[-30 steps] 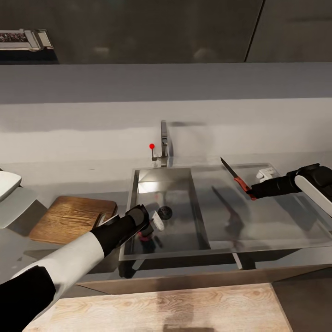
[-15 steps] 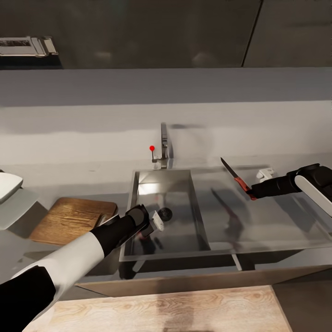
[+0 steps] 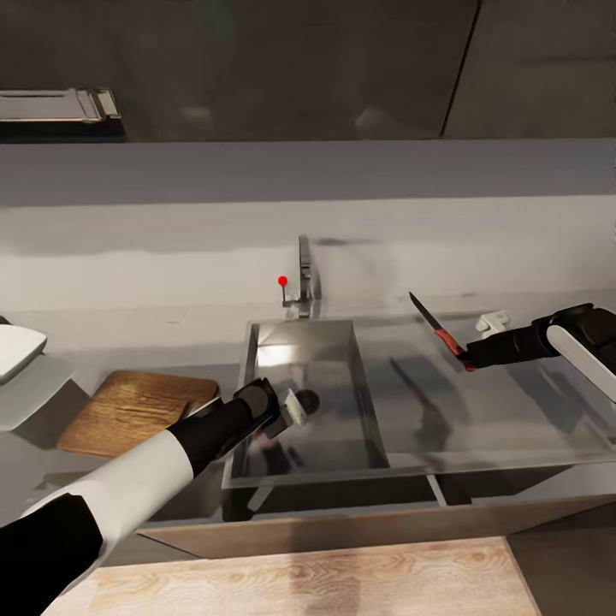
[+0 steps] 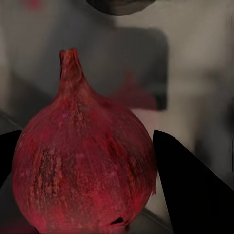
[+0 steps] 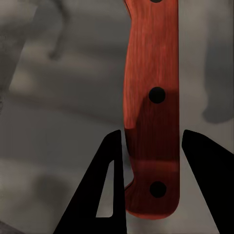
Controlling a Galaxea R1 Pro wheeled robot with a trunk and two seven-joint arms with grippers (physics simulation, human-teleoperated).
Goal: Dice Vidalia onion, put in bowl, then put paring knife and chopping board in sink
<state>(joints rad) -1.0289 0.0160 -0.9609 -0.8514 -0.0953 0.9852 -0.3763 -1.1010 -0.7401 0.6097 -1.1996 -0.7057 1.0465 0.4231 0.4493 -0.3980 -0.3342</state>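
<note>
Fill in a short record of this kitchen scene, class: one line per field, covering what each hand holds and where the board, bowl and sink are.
left hand: shut on the Vidalia onion, over the sink
right hand: shut on the paring knife, blade pointing up and away, above the sink's right part
chopping board: flat on the countertop, left of the sink, bare
bowl: at the head view's left edge, beyond the board
diced onion: none yet
</note>
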